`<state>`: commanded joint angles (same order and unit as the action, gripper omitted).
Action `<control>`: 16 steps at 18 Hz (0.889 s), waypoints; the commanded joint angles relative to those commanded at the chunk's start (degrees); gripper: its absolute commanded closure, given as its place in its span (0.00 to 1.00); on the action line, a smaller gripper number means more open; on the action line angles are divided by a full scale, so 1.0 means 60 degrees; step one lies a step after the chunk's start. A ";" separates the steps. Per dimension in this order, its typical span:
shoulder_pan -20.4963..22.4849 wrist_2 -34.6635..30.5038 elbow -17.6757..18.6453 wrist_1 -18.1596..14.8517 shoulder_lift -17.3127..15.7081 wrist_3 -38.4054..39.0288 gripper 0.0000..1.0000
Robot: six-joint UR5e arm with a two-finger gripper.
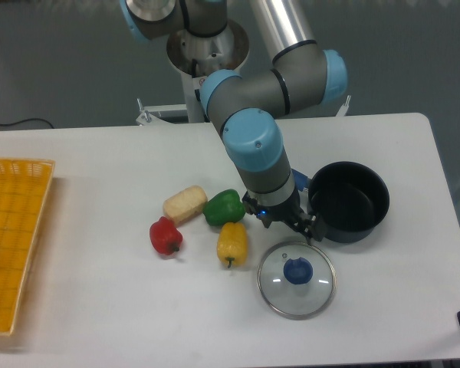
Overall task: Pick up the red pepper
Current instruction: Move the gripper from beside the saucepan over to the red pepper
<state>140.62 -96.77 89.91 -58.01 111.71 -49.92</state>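
- White table holds everything
- Black pot sits well right of the red pepper
- Gripper hangs beside the pot, right of the red pepper; fingers are open
- Red pepper lies left of the yellow pepper

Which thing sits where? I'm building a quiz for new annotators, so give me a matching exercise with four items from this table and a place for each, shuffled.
Things:
1. red pepper
2. glass lid
3. black pot
4. yellow basket

Places:
A. far left edge of the table
B. right of the gripper
C. left of the yellow pepper
D. flat on the table, in front of the pot

Pairs: 1-C, 2-D, 3-B, 4-A
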 joint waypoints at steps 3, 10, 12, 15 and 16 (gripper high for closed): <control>0.0103 0.0394 0.0044 -0.0103 -0.0029 0.0903 0.00; -0.0263 0.0792 0.0263 -0.0117 0.0044 0.3232 0.00; -0.0336 0.1025 0.0613 -0.0103 -0.0044 0.3864 0.00; -0.0745 0.1085 0.0732 -0.0088 -0.0030 0.5648 0.00; -0.0892 0.1041 0.0834 -0.0074 -0.0029 0.5988 0.00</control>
<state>135.27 -90.52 94.92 -58.45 111.53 -14.00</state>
